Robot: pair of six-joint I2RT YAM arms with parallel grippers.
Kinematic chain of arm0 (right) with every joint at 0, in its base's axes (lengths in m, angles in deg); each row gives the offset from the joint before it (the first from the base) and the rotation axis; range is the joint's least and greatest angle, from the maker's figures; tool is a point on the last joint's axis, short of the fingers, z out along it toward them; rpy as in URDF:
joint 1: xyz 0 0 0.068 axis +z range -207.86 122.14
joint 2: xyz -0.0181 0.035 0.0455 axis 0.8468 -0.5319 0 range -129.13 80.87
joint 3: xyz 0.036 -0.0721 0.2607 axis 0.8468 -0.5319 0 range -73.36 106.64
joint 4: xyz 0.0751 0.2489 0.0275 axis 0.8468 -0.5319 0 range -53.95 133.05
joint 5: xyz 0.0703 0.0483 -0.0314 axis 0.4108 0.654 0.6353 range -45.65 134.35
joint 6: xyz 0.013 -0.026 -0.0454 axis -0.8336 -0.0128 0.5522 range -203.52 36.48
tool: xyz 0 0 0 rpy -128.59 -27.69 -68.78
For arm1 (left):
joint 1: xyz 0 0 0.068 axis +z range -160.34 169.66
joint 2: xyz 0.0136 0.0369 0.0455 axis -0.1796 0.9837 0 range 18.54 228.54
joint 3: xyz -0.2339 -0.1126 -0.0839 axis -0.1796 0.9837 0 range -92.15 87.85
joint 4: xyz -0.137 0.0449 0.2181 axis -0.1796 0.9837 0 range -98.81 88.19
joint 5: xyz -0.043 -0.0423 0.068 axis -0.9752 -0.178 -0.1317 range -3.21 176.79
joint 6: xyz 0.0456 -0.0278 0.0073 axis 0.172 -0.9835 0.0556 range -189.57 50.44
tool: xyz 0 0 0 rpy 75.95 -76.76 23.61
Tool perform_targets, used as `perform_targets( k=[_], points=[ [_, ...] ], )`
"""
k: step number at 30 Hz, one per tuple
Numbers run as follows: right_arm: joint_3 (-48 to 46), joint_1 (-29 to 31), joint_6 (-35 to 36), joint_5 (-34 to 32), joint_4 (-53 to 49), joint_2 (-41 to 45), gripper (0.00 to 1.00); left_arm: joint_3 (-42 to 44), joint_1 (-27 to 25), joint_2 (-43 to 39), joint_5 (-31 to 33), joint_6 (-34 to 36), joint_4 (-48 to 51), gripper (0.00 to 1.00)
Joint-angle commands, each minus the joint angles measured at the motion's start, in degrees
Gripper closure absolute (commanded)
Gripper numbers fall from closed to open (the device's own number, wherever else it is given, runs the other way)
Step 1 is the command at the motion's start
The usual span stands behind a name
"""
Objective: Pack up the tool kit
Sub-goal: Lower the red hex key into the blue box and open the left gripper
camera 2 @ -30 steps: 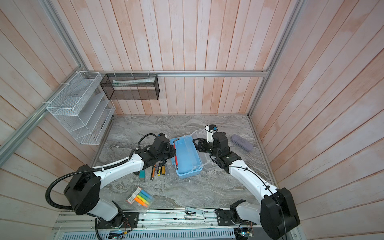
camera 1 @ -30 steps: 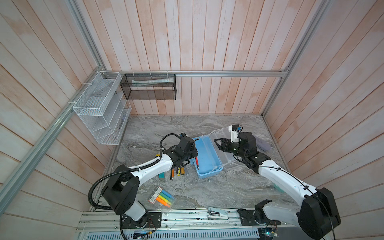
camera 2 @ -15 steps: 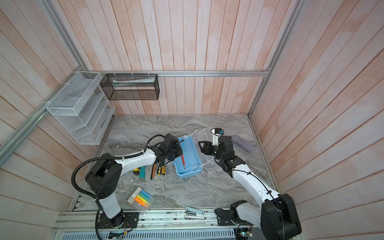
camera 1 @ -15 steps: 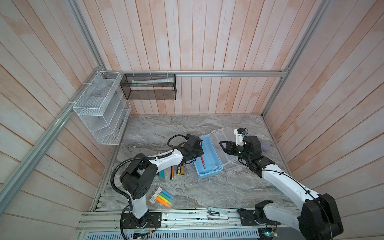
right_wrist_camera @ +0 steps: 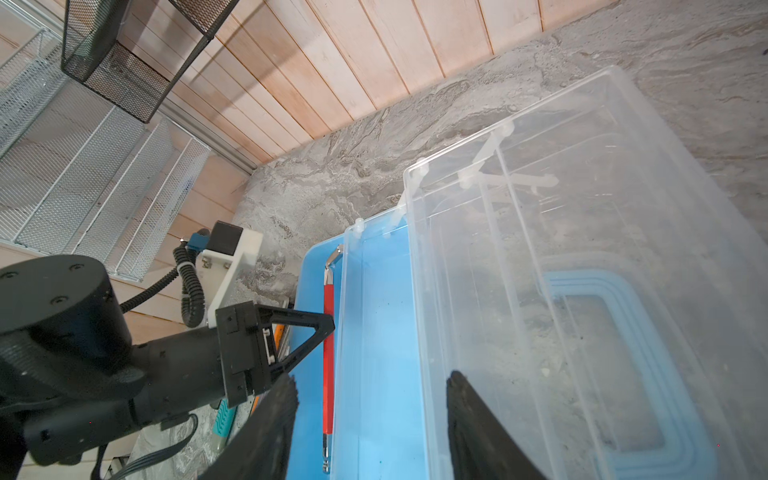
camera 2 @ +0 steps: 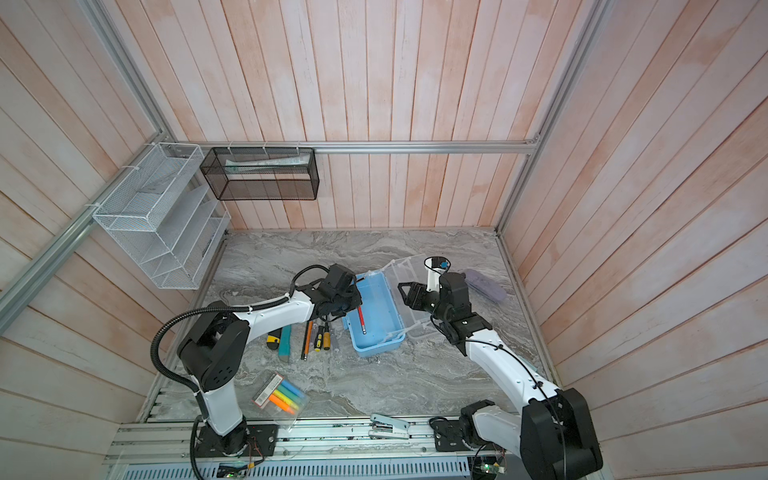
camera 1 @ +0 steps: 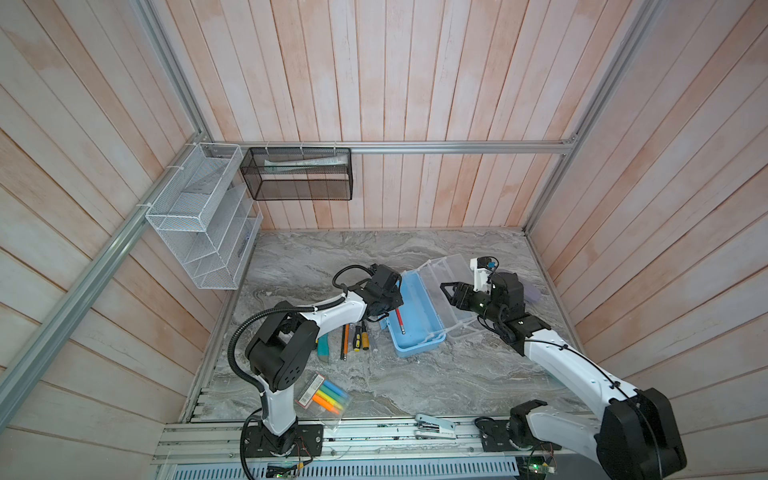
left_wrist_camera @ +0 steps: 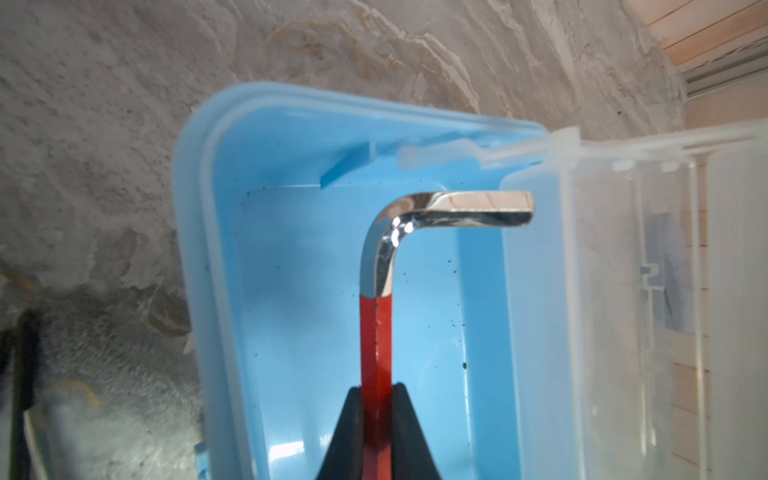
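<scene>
While the right tool (right_wrist_camera: 370,378) is hovering half open and empty over the clear lid (camera 1: 451,276), the left tool (left_wrist_camera: 376,388) is lowering a hex key (left_wrist_camera: 376,332) into the tool kit (camera 1: 417,349).
Clamped narrowly on the key's red shaft, the left tool is now holding it inside the blue tray, moved in from the tray's edge within the last second. The tool kit is sitting open mid-bench (camera 1: 457,374), and screwdrivers (camera 1: 359,334) are waiting beside it, so packing is likely just beginning.
</scene>
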Motion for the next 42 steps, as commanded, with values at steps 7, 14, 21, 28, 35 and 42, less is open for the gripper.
perform_targets(
  k=[7,14,21,28,35,42],
  points=[
    [0.71,-0.24,0.33,1.34,1.28,-1.90,0.43,-0.86,0.00,1.90,-1.21,1.88,-1.31,0.93],
    [1.09,-0.58,0.43,1.03,1.36,-1.94,0.43,-4.36,2.08,5.26,-1.17,5.33,0.59,0.94],
    [1.25,-0.66,0.21,1.07,1.92,-3.00,0.43,-8.90,4.82,7.09,-0.33,10.50,2.69,0.96],
    [2.01,-0.73,-0.38,2.74,1.62,-3.55,0.43,-14.02,5.67,8.99,-0.52,14.81,6.82,0.96],
    [2.13,-0.31,-1.28,3.31,2.41,-4.23,0.43,-10.41,5.50,7.83,-2.54,13.43,6.21,0.84],
    [2.95,0.57,-1.37,3.84,2.48,-5.31,0.44,-10.03,4.46,8.02,-3.68,13.18,5.62,0.68]
  ],
)
